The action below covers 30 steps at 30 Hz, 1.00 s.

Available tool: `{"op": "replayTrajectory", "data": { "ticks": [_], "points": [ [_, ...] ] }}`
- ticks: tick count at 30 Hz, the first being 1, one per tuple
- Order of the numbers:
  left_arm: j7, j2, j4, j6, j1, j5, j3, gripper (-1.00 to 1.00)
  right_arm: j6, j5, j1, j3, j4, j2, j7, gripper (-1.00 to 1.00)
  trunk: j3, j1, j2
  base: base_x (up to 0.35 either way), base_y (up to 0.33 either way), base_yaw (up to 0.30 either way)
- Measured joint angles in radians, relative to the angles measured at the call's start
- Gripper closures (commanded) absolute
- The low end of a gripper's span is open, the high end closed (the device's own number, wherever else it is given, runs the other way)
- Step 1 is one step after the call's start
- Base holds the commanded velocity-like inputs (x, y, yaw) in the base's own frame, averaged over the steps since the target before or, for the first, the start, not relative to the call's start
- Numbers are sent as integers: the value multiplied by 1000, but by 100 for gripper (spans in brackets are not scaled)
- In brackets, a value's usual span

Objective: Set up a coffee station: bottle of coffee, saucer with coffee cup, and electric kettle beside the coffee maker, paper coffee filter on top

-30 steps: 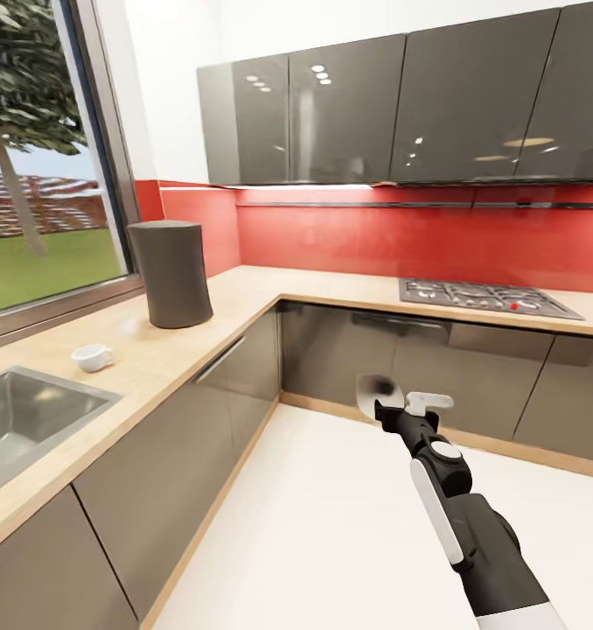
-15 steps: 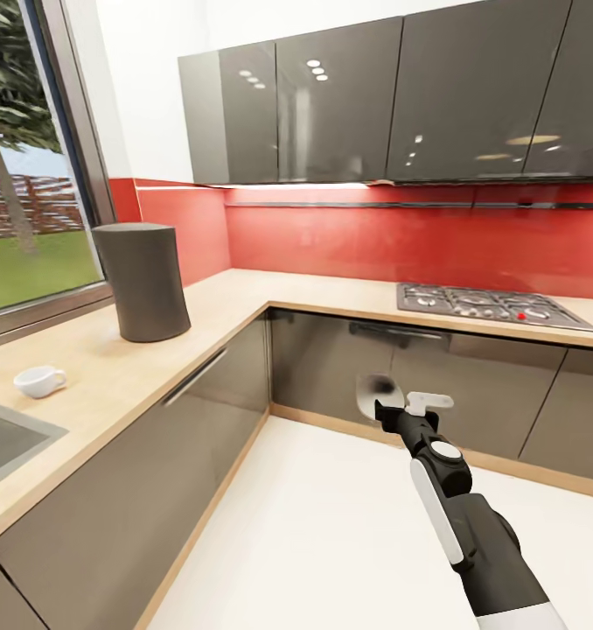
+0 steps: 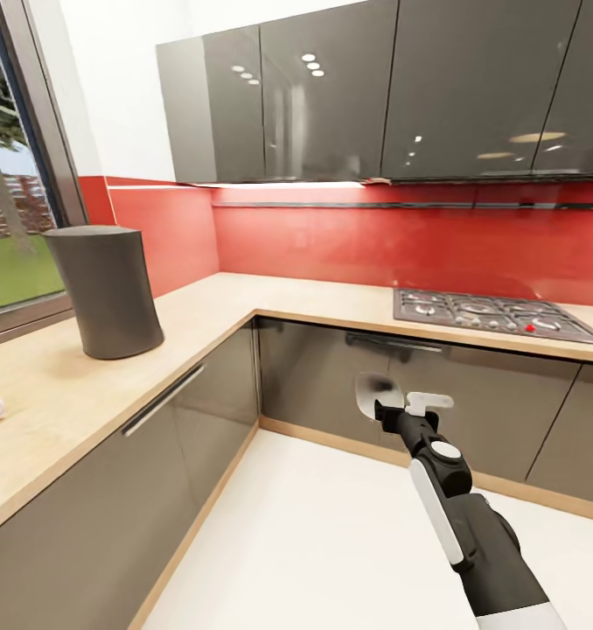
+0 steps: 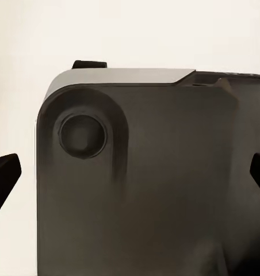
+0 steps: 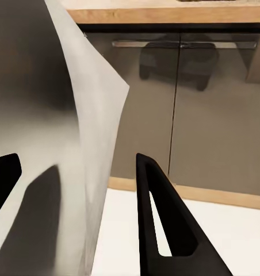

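Corner countertop (image 3: 218, 306) — filter (image 3: 373, 391) in right pincer (image 3: 393, 409)

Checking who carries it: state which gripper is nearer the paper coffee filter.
Right. The right gripper holds the paper coffee filter; the left gripper, open, faces a dark grey housing instead.

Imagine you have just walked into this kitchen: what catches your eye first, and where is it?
The red backsplash running along the wall under the glossy grey cabinets stands out first. Next comes the tall dark coffee maker on the wooden countertop by the window. In front, over the floor, the right pincer holds a pale paper coffee filter.
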Motion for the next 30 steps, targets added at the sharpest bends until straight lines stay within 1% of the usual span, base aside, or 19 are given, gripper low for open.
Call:
{"op": "replayTrajectory", "data": {
  "ticks": [6, 19, 30],
  "points": [
    [0, 0, 0, 0, 0, 0, 0, -100, 0, 0, 0, 0, 0, 0, 0, 100, 1, 0, 0, 319, -181, 109],
    [1, 0, 0, 0, 0, 0, 0, -100, 0, 0, 0, 0, 0, 0, 0, 100, 8, 0, 0, 294, -213, 227],
    [1, 0, 0, 0, 0, 0, 0, -100, 1, 1, 0, 0, 0, -1, 3, 100, 9, 0, 0, 286, -224, 21]
  ]
}}
